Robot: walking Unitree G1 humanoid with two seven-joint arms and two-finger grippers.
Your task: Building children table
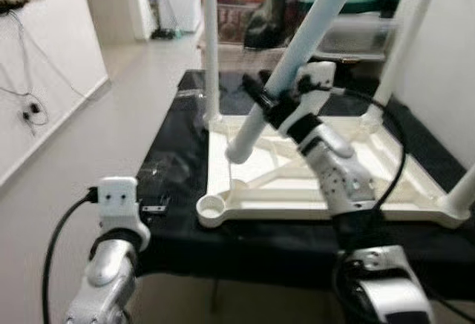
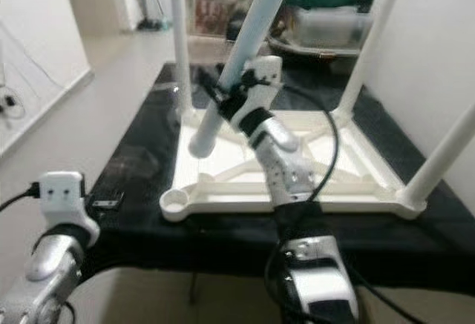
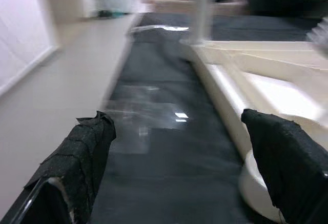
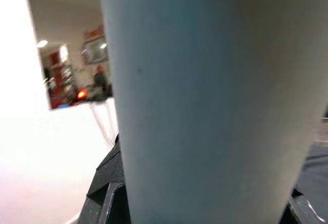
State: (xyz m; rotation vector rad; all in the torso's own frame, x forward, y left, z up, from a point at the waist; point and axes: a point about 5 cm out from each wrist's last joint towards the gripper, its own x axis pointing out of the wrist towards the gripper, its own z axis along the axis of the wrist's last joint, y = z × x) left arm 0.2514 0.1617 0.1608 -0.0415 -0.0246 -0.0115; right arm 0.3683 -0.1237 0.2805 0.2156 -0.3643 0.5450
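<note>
Clamped in the right gripper (image 1: 276, 100), the pale-blue plastic leg (image 1: 297, 53) hangs just above the upturned cream tabletop's (image 1: 386, 161) empty corner socket (image 1: 211, 207); three legs stand fitted, one remains. Left gripper (image 3: 179, 167) gapes beside it.

Upturned white plastic children's table top (image 1: 386, 162): lies on the black-covered work table (image 1: 171, 161). Three white tubular legs stand at its corners: far left (image 1: 211, 50), far right (image 1: 404, 46), near right (image 1: 464, 190). Empty round corner socket (image 1: 211, 207): near left. Loose fourth white tubular leg (image 1: 297, 57): tilted above the top, lower end over its left part.
</note>
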